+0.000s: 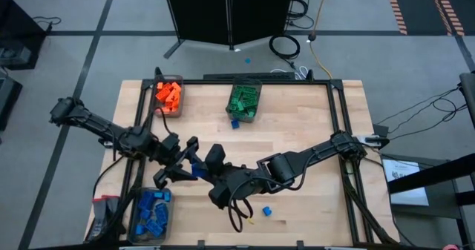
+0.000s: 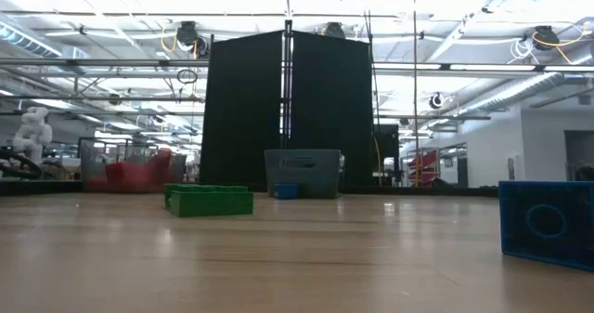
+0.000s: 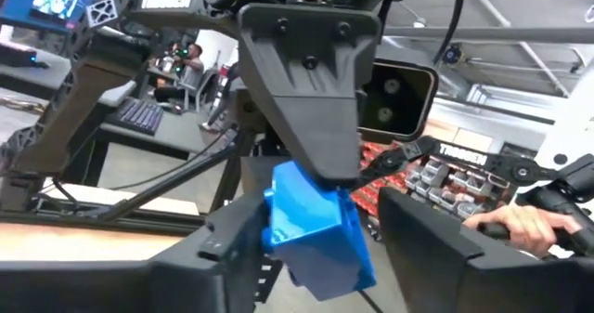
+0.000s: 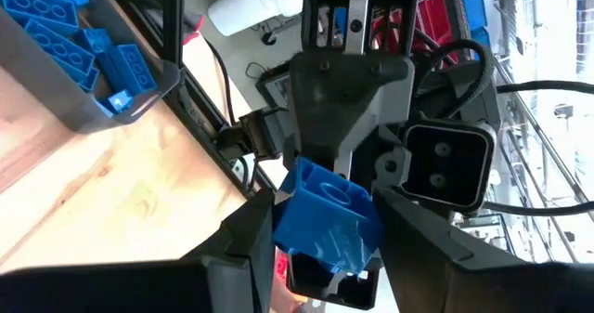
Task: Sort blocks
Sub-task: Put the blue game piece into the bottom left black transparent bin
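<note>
Two grippers are meeting over the middle of the counter (image 1: 297, 131), and one blue block (image 1: 197, 170) is sitting between them, lifted off the wood. The right gripper (image 1: 203, 168) is reaching in from the right with its fingers clamping that block. The left gripper (image 1: 188, 168) is facing it with fingers apart on either side of the same block: in the left wrist view one finger is lying against the blue plastic, while a thin gap is showing at the other.

Three dark bins are standing on the counter. The orange bin (image 1: 169, 98) and green bin (image 1: 245, 102) are sitting along the far edge, and the blue bin (image 1: 152, 214) is sitting at the near left corner, each holding bricks of its colour. A loose blue brick (image 1: 266, 211) is lying near the front edge, and another small blue brick (image 1: 234, 124) is lying just beside the green bin.

Print on the sheet of paper (image 1: 404, 177) to the right of the counter is too small to read.

Only the low view is showing a green brick (image 2: 209, 200) resting on the wood, with a blue one (image 2: 548, 218) close to the lens at the right; neither arm is appearing there. Only the left wrist view is showing a person's hand (image 3: 520, 228) in the room beyond. The right wrist view is looking down into the blue bin's studded bricks.
</note>
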Controlling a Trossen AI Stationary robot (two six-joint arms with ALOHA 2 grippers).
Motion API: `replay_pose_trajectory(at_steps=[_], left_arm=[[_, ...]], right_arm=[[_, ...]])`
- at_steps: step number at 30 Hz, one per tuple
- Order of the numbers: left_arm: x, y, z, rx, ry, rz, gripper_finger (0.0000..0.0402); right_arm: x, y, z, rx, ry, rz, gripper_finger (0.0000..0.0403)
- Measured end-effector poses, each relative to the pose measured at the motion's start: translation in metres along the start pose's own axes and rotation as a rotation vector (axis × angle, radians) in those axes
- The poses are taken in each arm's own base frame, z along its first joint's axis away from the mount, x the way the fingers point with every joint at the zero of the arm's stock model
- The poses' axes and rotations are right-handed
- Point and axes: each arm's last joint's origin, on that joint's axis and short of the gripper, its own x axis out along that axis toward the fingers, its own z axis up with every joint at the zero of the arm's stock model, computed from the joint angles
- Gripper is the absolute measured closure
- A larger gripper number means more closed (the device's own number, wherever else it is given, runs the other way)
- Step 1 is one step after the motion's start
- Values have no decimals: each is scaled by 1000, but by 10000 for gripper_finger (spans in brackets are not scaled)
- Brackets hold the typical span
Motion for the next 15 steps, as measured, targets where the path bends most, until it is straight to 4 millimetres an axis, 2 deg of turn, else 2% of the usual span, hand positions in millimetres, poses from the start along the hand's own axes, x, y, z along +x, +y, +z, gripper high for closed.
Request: replay_pose_trajectory(at_steps=[8,15], left_arm=[[2,3,-3,-12,5,20,272],[3,4,-4,-26,11,32,282]], right_arm=[[0,1,-1,-22,0,22,264],[0,3,-2,-11,-21,73,234]])
